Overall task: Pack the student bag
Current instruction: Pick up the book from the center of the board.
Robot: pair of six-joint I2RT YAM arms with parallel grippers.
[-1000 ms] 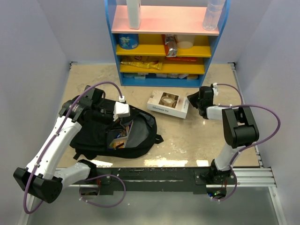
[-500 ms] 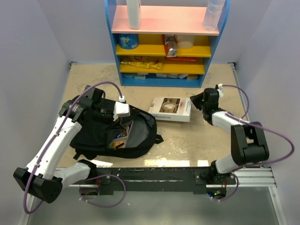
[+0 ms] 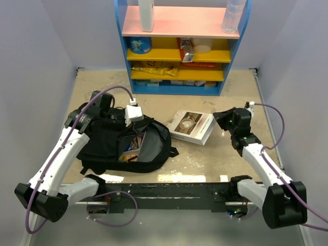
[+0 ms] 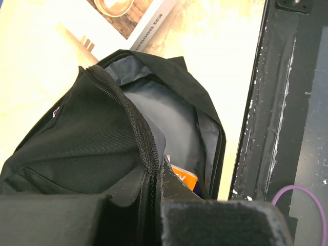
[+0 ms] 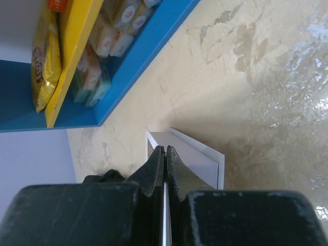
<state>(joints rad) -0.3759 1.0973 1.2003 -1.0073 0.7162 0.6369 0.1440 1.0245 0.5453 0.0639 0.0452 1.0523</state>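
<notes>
Beige, mottled tabletop (image 3: 230, 87) fills the floor of a pale lilac booth. On its right side the right gripper (image 5: 165, 154) is pressed together on a thin white edge of a flat white box with a teacup picture on its cover (image 3: 190, 126). Its two black fingers (image 5: 154, 169) almost meet, with only that sliver between them. From above, the box sits tilted, its right side raised at the gripper and its left corner low, just beside the mouth of a large soft black fabric student bag (image 3: 102, 146). The bag lies on the left half of the table, well apart from the right gripper. Its main compartment is unzipped and gapes toward the box, showing grey lining and an orange-covered item (image 4: 184, 179) tucked inside. The left gripper (image 4: 154, 197) is clamped on the bag's zippered rim at the far side of that opening, with black fabric bunched between its pads. Past the bag's near side runs a black metal rail (image 4: 287, 102) where the arms are bolted. At the far edge of the table stands a blue shelf unit with yellow and pink boards (image 3: 177, 89). Yellow snack packets (image 5: 43, 56) are stacked on its lower boards, and a white bottle (image 3: 146, 15) and a clear bottle (image 3: 231, 15) stand on top.
</notes>
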